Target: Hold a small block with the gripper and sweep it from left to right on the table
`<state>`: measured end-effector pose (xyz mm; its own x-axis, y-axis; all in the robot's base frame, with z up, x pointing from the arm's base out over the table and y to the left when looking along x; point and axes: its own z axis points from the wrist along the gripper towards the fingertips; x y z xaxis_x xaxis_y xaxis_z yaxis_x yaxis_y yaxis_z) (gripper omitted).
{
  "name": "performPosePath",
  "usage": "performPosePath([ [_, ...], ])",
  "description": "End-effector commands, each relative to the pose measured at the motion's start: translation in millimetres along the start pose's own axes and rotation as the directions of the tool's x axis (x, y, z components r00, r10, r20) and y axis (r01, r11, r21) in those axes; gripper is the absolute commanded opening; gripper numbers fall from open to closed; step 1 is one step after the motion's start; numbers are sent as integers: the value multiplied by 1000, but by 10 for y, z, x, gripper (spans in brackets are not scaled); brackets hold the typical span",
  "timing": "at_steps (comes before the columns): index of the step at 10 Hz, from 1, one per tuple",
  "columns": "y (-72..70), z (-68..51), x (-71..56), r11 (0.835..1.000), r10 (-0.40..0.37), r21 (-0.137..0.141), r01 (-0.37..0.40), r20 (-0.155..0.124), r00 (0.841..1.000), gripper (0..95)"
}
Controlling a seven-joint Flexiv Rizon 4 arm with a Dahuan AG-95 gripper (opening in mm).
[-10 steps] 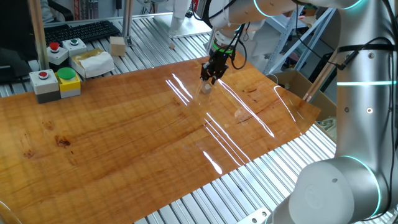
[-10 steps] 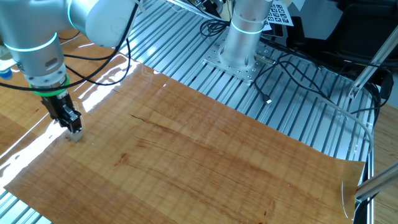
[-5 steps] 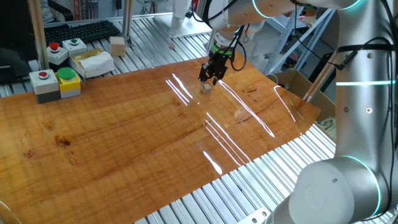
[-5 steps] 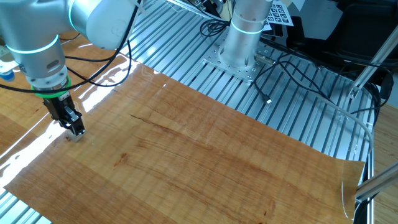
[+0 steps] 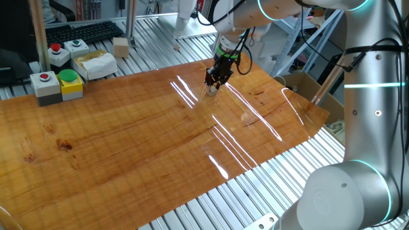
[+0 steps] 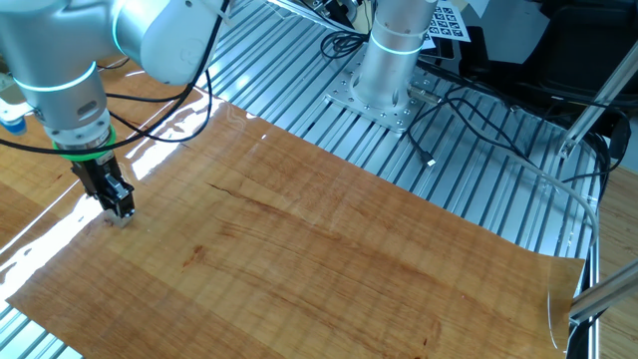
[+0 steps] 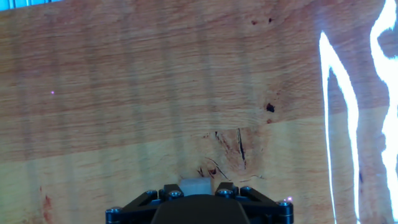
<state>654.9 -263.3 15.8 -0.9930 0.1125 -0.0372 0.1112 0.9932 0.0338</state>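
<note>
The block (image 7: 197, 185) sits pinched between the closed fingers of the gripper (image 7: 198, 189), low against the table (image 7: 124, 112). It looks light, stiff and smooth, so it may slip or twist under drag; a square hold on opposite flat faces seems best.

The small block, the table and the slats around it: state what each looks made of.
The small block, held between the pincer fingers, looks like pale unfinished wood, matte and beige. The table looks like glossy varnished wood or veneer: grain, knots, bright glare streaks. The slats look like ribbed bare aluminium, silver-grey.
</note>
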Motion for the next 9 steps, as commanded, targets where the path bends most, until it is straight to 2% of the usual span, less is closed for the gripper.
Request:
performPosePath([
  [1, 5, 11, 4, 1000, -2, 2, 2, 0, 1000, 380],
  [2, 7, 11, 4, 1000, -19, 4, 19, -1, 1000, 380],
  [3, 12, 12, 7, 1000, -29, 4, 29, 0, 1000, 0],
  [9, 51, 10, 24, 1000, -19, 2, 19, 3, 1000, 0],
])
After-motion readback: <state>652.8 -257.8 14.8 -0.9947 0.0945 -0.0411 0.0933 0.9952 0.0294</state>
